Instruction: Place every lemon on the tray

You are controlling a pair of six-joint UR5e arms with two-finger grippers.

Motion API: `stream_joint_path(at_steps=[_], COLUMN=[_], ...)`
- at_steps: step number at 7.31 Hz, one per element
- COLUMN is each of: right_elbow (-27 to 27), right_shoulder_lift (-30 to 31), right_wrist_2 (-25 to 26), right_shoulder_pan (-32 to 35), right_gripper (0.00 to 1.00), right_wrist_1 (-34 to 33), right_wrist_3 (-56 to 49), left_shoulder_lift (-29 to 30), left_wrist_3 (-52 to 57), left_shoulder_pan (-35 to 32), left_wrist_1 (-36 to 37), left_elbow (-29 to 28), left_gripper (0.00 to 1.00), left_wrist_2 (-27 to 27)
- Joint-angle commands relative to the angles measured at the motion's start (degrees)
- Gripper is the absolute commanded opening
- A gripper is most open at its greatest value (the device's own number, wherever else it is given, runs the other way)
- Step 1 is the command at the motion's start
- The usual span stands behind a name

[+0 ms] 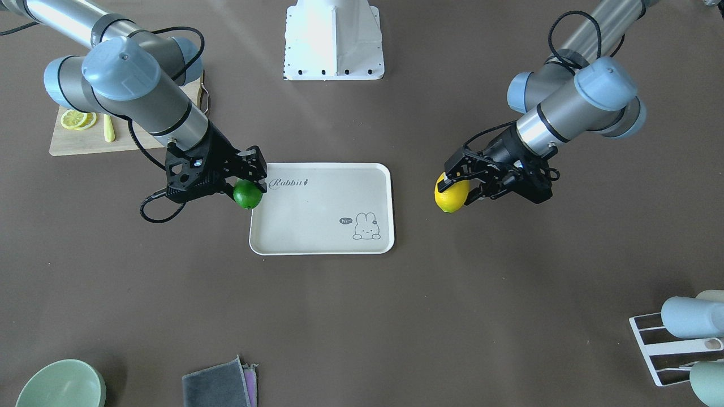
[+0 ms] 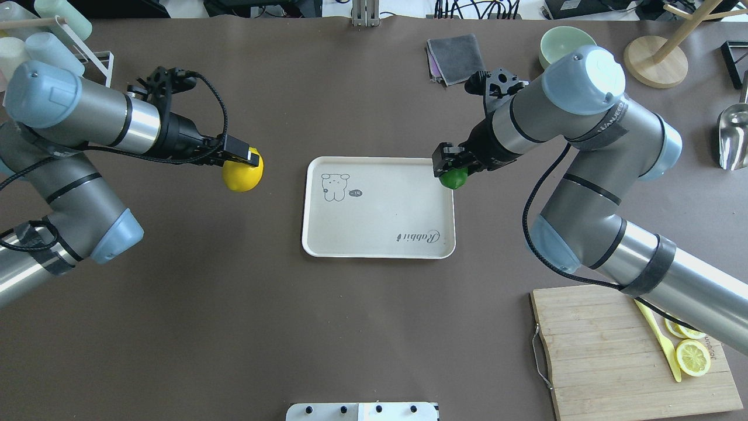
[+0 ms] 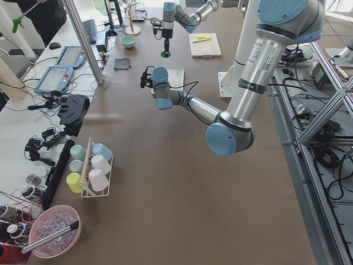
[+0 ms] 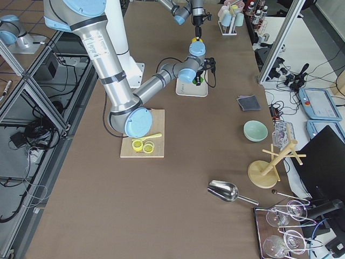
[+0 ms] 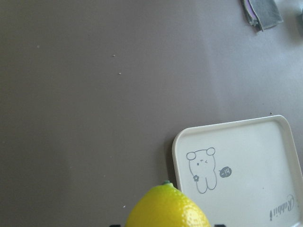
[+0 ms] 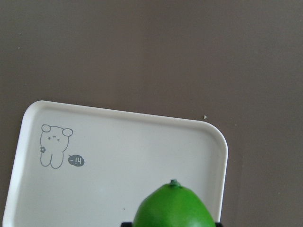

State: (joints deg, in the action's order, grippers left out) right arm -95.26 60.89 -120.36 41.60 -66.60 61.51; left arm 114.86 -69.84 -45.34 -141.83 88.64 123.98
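Our left gripper [image 2: 248, 165] holds the yellow lemon [image 2: 241, 179] mid-left, our right gripper [image 2: 451, 168] the green lemon [image 2: 454, 179] at the tray's [image 2: 380, 204] upper-right corner; neither placed.

I'm looking at a robotics lab: a brown-matted workbench [image 3: 165, 193] inside an aluminium frame [image 3: 84, 43], teach pendants [image 3: 70, 56] and a keyboard [image 3: 90, 30] on the side bench at left, loose cables [image 3: 330, 157] on the floor at right, and an operator [image 3: 41, 11] at the far left corner.
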Motion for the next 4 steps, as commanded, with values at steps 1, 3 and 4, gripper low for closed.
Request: stream_joint_path(at_steps=[1, 3, 4], right_elbow=[3.05, 9.53, 11.30], right_shoulder_lift=[-1.04, -4.80, -5.95], right_wrist_2=[4.58, 7.59, 8.55], right_shoulder_pan=[-3.53, -6.43, -7.14], right_gripper=[0.00, 0.00, 0.00], right_wrist_1=[0.59, 0.69, 0.77], right_wrist_3=[0.46, 0.63, 0.98], left_shoulder_lift=[5.96, 8.96, 10.19], left_wrist_3=[-4.15, -5.56, -6.00], left_shoulder_pan=[6.72, 10.35, 11.49], left_wrist_1=[5.92, 9.63, 10.42], left_elbow=[0.05, -0.21, -0.39], left_gripper=[0.00, 0.00, 0.00], left_wrist_2=[-8.88, -14.09, -15.94])
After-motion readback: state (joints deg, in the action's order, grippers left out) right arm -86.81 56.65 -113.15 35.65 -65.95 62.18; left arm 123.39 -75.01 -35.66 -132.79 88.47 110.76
